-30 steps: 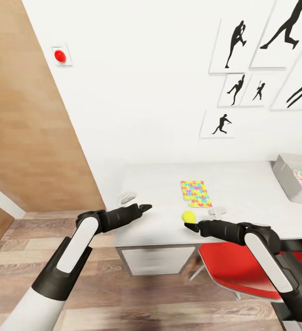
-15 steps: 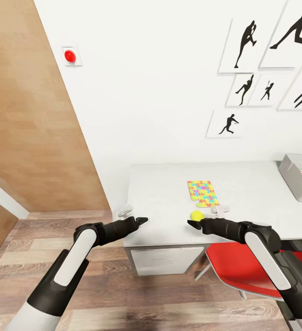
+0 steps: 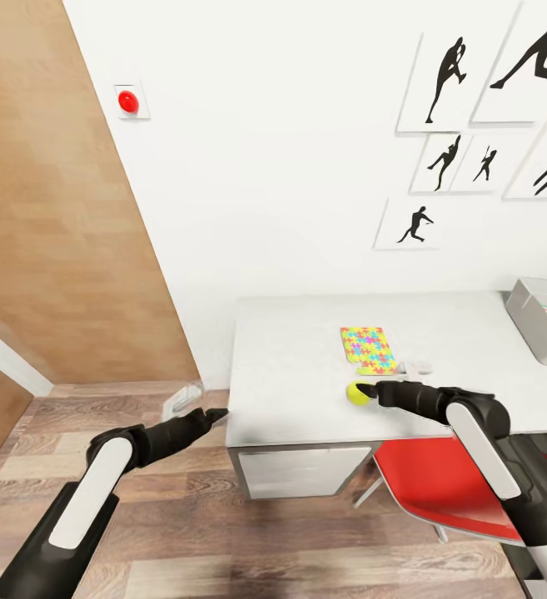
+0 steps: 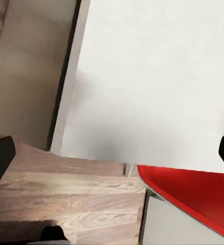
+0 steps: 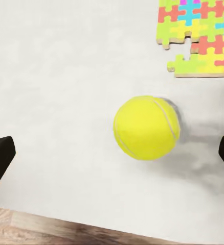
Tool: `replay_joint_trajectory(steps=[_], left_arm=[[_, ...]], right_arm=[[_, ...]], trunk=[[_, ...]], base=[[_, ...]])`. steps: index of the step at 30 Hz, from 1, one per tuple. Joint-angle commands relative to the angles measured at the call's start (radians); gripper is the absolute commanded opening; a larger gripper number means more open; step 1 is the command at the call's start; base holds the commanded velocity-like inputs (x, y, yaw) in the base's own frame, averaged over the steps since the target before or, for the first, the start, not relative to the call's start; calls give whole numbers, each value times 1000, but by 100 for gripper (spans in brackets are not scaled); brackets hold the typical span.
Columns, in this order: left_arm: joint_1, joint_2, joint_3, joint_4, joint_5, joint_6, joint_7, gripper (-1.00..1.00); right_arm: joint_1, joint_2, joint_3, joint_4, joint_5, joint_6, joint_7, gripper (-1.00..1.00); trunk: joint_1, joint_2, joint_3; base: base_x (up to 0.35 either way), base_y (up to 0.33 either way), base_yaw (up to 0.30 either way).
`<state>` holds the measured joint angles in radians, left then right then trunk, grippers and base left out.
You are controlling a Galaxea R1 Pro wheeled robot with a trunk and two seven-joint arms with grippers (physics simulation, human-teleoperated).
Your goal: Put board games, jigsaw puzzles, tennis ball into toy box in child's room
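White wall (image 3: 290,166) takes up most of the head view, carrying six black silhouette pictures (image 3: 413,224), two of them cut by the frame edge, and one red button (image 3: 127,101). One wooden wardrobe door (image 3: 48,216) stands to its left above the plank floor (image 3: 181,532). One table (image 3: 306,366) with a pale grey top sits against the wall, its right end running out of view. One red chair (image 3: 440,491) is tucked under it, partly hidden by the right arm. One toy box (image 3: 536,320) rests on the table's far right, cropped, with a strip of printed colour inside that is too cut off to identify. One jigsaw puzzle (image 3: 368,349) lies flat near the table's middle; its corner appears in the right wrist view (image 5: 199,35). One tennis ball (image 3: 358,393) (image 5: 147,127) sits on the table near the front edge, just beside the puzzle. The right gripper (image 3: 370,388) is spread wide, fingertips at the ball, which lies between them untouched in the wrist view. The left gripper (image 3: 213,414) hangs over the floor off the table's left end, jaws parted.
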<state>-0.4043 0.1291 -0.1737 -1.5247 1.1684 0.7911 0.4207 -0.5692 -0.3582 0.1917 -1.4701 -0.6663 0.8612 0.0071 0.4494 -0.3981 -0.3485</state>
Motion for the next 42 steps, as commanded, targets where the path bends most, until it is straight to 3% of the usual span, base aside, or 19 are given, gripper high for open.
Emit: replay_joint_trajectory(steps=[1,4,6,9,11,16,21,28,42], left_arm=[[20,8,21,-2,12,0,11,100],[39,14,43,-2,11,0,12,100],[73,25,84,-1,9,0,12,100],[87,29,103,-1,9,0,12,100],[113,38,137,-2,10,0,12,100],[143,50,172,-2,11,0,9,100],[143,29,150,20,14,-22,-13,100],[143,29,142,59,15,-62,-53,100],[143,29,142,97,15,-81,-53,100]], right_arm=[[-11,0,0,17,0,3,-6,100],[-22,0,-1,35,0,3,-11,100],[-42,0,-2,71,0,1,-18,100],[-49,0,-3,87,1,0,-20,100],[-60,0,-5,110,1,-11,-21,100],[-65,-2,-7,130,2,-53,-19,100],[-54,1,-17,143,10,-50,4,100],[-60,1,-17,147,10,-53,11,100],[-60,1,-17,147,10,-53,11,100]], trunk=[[1,-2,-2],[1,-2,-2],[1,-2,-2],[1,-2,-2],[1,-2,-2],[1,-2,-2],[1,-2,-2],[1,-2,-2],[1,-2,-2]], base=[[0,4,0],[0,3,0],[0,2,0],[0,2,0],[0,1,0],[0,0,0],[0,0,0],[0,0,0],[0,0,0]])
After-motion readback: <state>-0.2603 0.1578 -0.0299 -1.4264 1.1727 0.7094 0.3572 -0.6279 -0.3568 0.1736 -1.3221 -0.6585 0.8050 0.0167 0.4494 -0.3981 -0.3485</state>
